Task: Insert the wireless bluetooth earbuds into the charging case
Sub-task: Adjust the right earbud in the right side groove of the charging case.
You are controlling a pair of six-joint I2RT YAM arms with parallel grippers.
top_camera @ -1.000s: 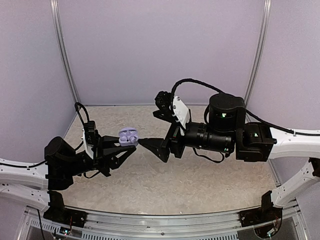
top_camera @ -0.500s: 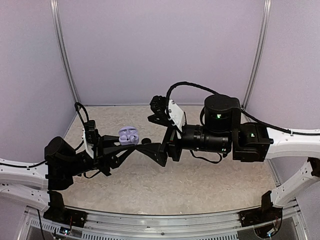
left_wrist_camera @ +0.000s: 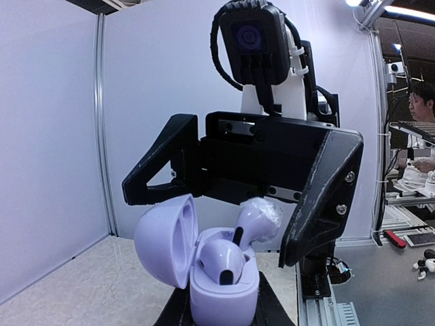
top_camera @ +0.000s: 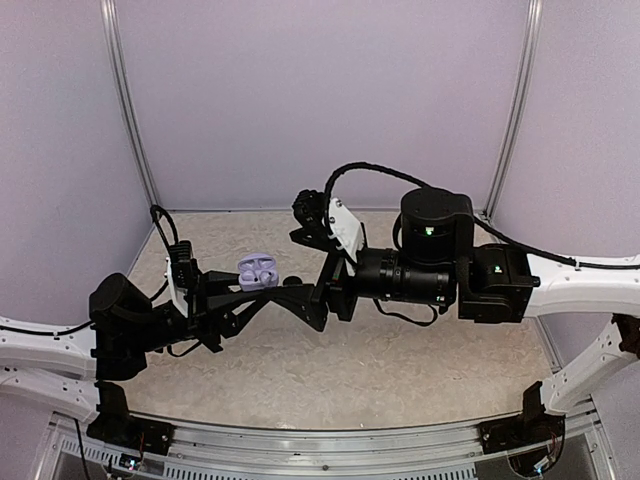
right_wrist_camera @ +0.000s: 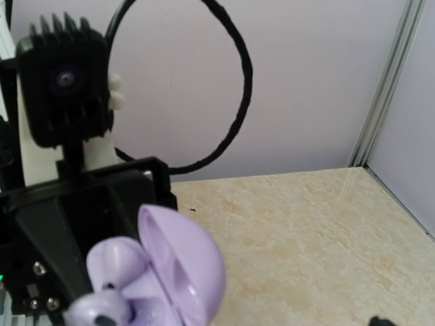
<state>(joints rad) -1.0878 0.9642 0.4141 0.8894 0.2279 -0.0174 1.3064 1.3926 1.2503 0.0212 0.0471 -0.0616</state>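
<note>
My left gripper [top_camera: 252, 290] is shut on the base of the open lavender charging case [top_camera: 258, 272] and holds it upright above the table. In the left wrist view the case [left_wrist_camera: 224, 288] has its lid [left_wrist_camera: 165, 238] swung left. One earbud [left_wrist_camera: 219, 261] sits in a hollow. The second earbud [left_wrist_camera: 258, 219] stands tilted, part way in the other hollow. My right gripper [top_camera: 287, 291] is open, its fingers [left_wrist_camera: 319, 197] straddling the case from the far side without pinching anything. The right wrist view shows the lid [right_wrist_camera: 187, 268] and an earbud [right_wrist_camera: 109, 272] close up and blurred.
The beige marbled table [top_camera: 400, 350] lies below both arms, ringed by lavender walls and aluminium posts [top_camera: 125, 110]. The right arm's cable [top_camera: 370, 170] loops above its wrist. Beyond the cell, a person [left_wrist_camera: 421, 112] and a workbench show in the left wrist view.
My right arm has moved left toward the case, and its open fingers now reach around it. My left gripper and the case have stayed in place.
</note>
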